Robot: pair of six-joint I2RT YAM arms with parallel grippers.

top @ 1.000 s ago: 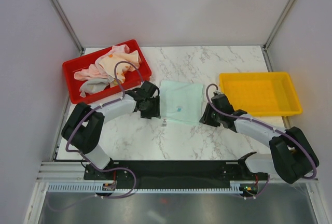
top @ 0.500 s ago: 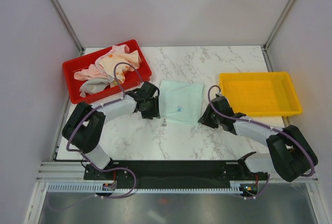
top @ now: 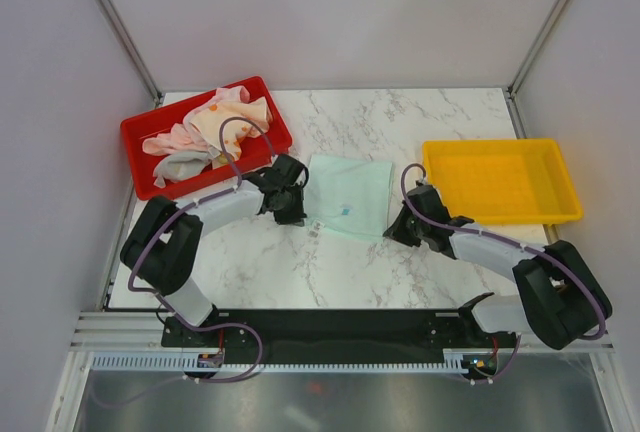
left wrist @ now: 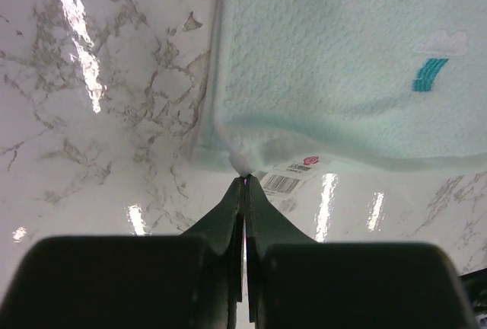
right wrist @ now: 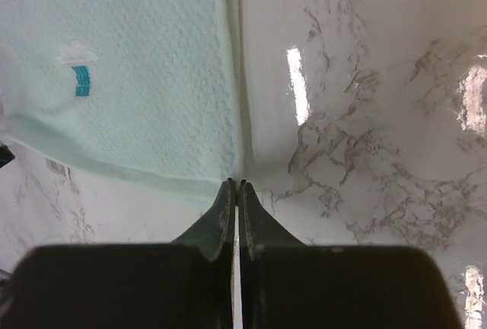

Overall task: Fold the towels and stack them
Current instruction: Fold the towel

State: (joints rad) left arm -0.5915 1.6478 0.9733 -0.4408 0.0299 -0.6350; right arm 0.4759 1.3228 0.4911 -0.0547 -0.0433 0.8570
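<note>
Barely begun: a pale mint terry towel [top: 348,192] lies spread on the white marble table [top: 430,112], one near corner pinched in the closed tips of the left gripper [left wrist: 243,178], while the right gripper [right wrist: 236,186], jaws pressed together, meets the other near corner, its hold on cloth impossible to confirm. No finished fold is evident, nothing is stacked, and crumpled pink, cream and grey towels [top: 210,130] sit heaped in the red plastic tray [top: 128,144] beyond the left gripper.

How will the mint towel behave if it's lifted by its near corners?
Probably floppy: the mint towel bows along its near edge between the left gripper and right gripper pinching its corners. Likely light: thin cloth. Its nubbly weave should resist slipping.
</note>
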